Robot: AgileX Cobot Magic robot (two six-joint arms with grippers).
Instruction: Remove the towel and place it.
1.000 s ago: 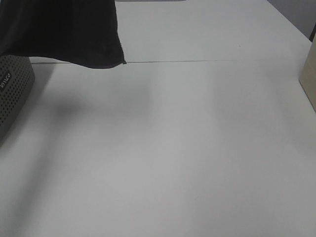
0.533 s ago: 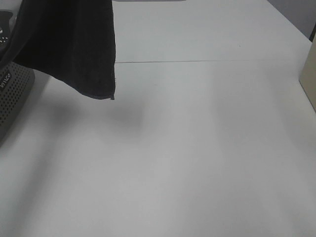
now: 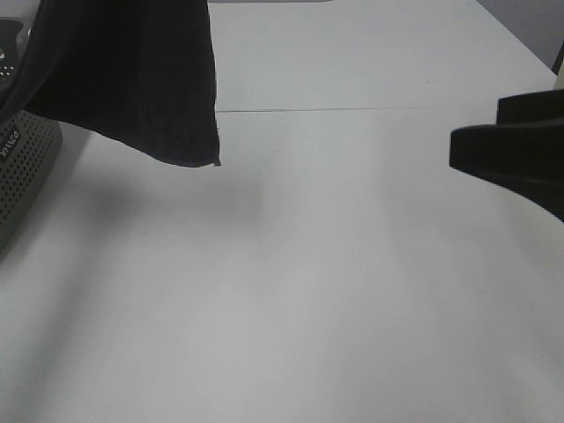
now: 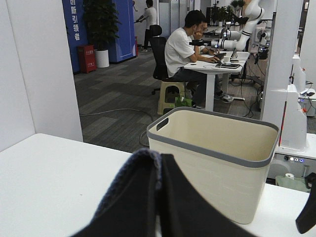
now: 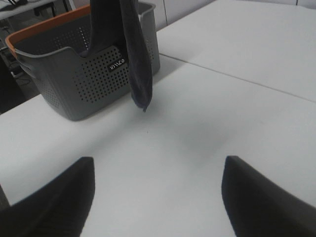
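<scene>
1. Right gripper (image 5: 158,165): two dark fingers spread wide with nothing between them, nearest the right wrist camera. In the high view it shows as a dark block at the right edge, hovering over the table.
2. Flat white table (image 3: 308,291): bare surface under and ahead of the right gripper, crossed farther back by a thin straight seam (image 3: 370,109).
3. Large dark navy-black terry towel (image 3: 132,79): hangs in the air at the table's far left. Its hemmed lower corner is clear of the surface and casts a soft shadow. It is well apart from the right gripper, across the table from it.
4. Left gripper: closed on the towel's upper part. In the left wrist view bunched cloth folds fill the foreground, and the fingers themselves cannot be made out.
5. Grey perforated plastic basket with an orange rim (image 5: 84,84): just behind the hanging towel, at the table's left edge.
6. Beige plastic basket with a grey rim (image 4: 217,182): upright on the table, beyond the towel in the left wrist view.
7. Seated people at a desk (image 4: 180,49): far background.
</scene>
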